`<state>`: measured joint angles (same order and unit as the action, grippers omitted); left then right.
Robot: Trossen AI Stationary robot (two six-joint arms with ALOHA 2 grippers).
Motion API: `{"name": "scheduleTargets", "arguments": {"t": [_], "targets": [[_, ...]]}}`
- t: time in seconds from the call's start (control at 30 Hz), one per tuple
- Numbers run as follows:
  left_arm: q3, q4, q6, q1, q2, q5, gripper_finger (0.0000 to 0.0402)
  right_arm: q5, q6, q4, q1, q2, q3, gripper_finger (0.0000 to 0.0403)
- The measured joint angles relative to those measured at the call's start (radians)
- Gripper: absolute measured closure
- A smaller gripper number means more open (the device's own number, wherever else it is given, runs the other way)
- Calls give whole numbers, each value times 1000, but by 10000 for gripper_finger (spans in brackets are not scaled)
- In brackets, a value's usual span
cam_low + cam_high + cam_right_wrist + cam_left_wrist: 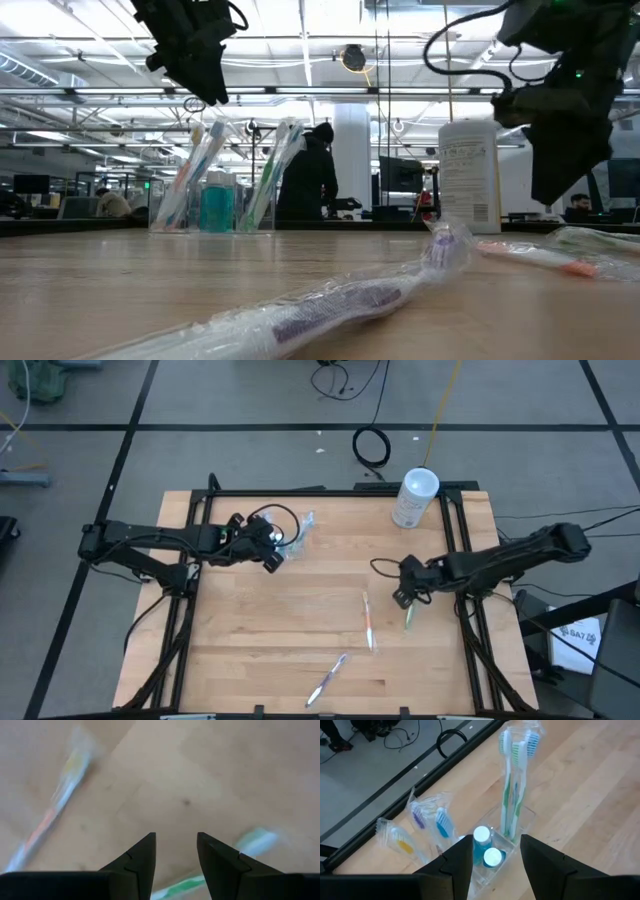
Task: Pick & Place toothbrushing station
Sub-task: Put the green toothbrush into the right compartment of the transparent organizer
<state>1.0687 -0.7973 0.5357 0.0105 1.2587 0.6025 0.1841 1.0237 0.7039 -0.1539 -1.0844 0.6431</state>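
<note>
The toothbrushing station is a small clear plastic cup (495, 865) standing on its base on the wooden table at the far left-centre (300, 532). It holds several wrapped toothbrushes and two white-capped blue tubes (486, 847). My left gripper (496, 862) is open and hangs above the cup on its left side (270, 553), touching nothing. My right gripper (176, 857) is open and empty, above the table near its right edge (404, 596). A wrapped green toothbrush (252, 841) lies flat on the table just below it.
A white canister (415, 497) stands at the far right. A wrapped orange toothbrush (368, 622) and a wrapped purple toothbrush (328, 678) lie flat on the table toward the near edge. Black frame rails (462, 550) run along the table's sides. People show in the room behind (308, 180).
</note>
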Motion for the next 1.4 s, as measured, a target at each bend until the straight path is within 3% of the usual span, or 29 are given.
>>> {"name": "scheduleTargets", "arguments": {"t": [0.1, 0.2, 0.37, 0.57, 0.73, 0.93, 1.03, 1.27, 1.4], "targets": [[0, 3, -3, 0, 0, 0, 231, 18, 104, 19, -12, 39, -31, 268], [0, 3, -3, 0, 0, 0, 231, -73, 118, 25, -26, 61, -70, 268], [0, 4, -3, 0, 0, 0, 231, -80, 202, 87, -40, 79, -109, 268], [0, 9, -3, 0, 0, 0, 231, 33, 279, 49, -40, 80, -156, 268], [0, 9, -4, 0, 0, 0, 231, 3, 326, -82, -40, 82, -235, 268], [0, 11, -4, 0, 0, 0, 231, 60, 343, -141, -40, 83, -306, 271], [0, 16, -4, 0, 0, 0, 231, 71, 291, -151, -39, 82, -308, 289], [0, 36, -19, 0, 0, 1, 231, 98, 179, -273, -37, 90, -310, 381], [0, 65, -38, 0, 0, 1, 231, 73, 125, -422, -37, 100, -317, 391]]}}
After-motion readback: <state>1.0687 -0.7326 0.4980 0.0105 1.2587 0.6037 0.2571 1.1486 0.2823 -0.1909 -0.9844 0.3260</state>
